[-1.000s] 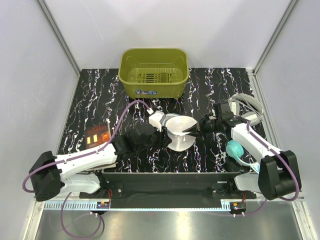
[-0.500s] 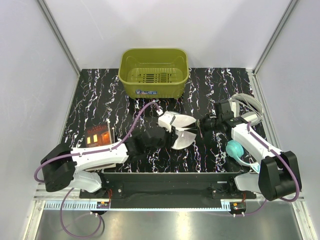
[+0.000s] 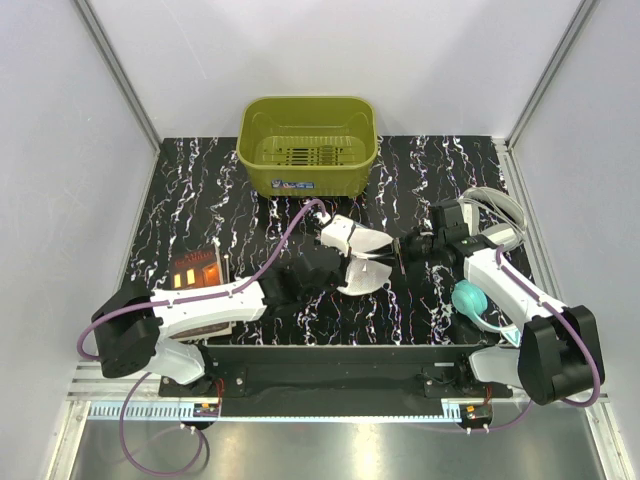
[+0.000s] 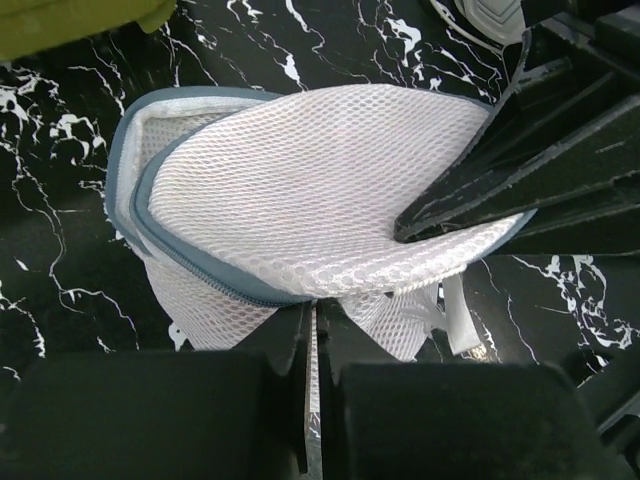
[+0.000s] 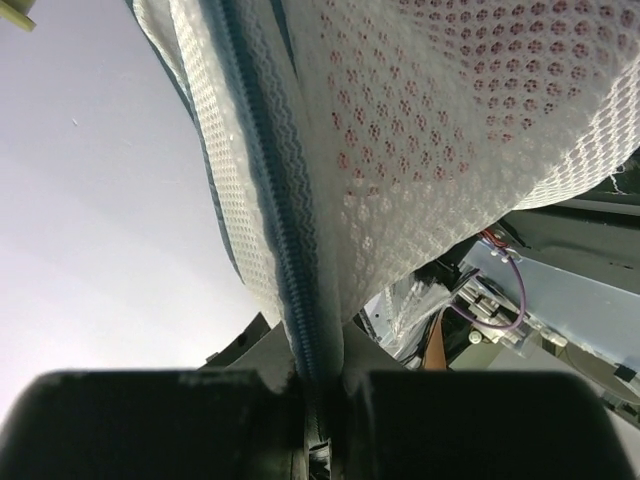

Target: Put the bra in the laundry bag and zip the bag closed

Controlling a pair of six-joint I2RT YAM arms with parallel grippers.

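The laundry bag [image 3: 362,258], white mesh with a grey-blue zipper rim, hangs tilted between my two grippers at mid-table. My left gripper [image 3: 343,270] is shut on a fold of its lower mesh edge [image 4: 312,322]. My right gripper [image 3: 397,252] is shut on the zipper rim [image 5: 320,372] at the bag's right side. In the left wrist view the right gripper's dark fingers [image 4: 500,190] press on the bag [image 4: 300,190]. The bra is the teal item by my right arm.
An olive-green basket [image 3: 307,147] stands at the back centre. The teal bra and a white bowl-like item with a grey rim [image 3: 500,215] lie by the right arm. An orange-brown box [image 3: 197,272] sits at the front left.
My left arm has reached toward the back of the table and its gripper has closed on the bag's mesh edge. The bag has shifted and tilted slightly. The right gripper has kept its hold.
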